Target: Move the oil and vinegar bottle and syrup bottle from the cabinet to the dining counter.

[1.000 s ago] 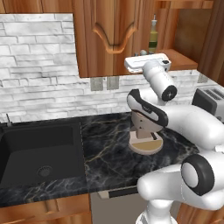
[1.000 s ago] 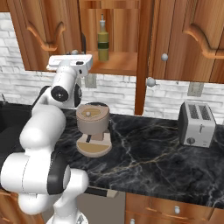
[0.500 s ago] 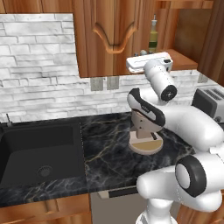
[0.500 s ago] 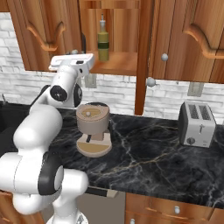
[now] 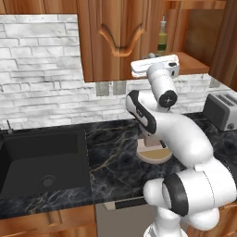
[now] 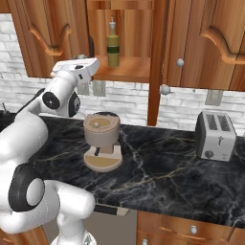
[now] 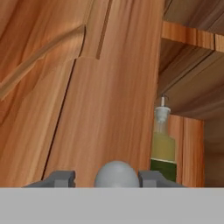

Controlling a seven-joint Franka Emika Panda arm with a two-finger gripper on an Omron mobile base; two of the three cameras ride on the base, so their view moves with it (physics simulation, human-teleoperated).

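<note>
While raised: tool [image 7: 116,177] at cabinet [image 6: 43,38] door, fingers flanking round knob [image 7: 116,174]
Grip: cannot tell
Shelf: oil and vinegar bottle [image 6: 113,47] upright

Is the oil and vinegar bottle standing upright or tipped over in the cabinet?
Upright. The oil and vinegar bottle stands on the shelf of the open cabinet, narrow neck pointing straight up, seen likewise from the hand camera.

You have a tan coffee grinder [image 6: 101,136] mid-table [image 6: 162,167] | toaster [image 6: 216,135] to its right | black sink [image 5: 39,159] to its left.
</note>
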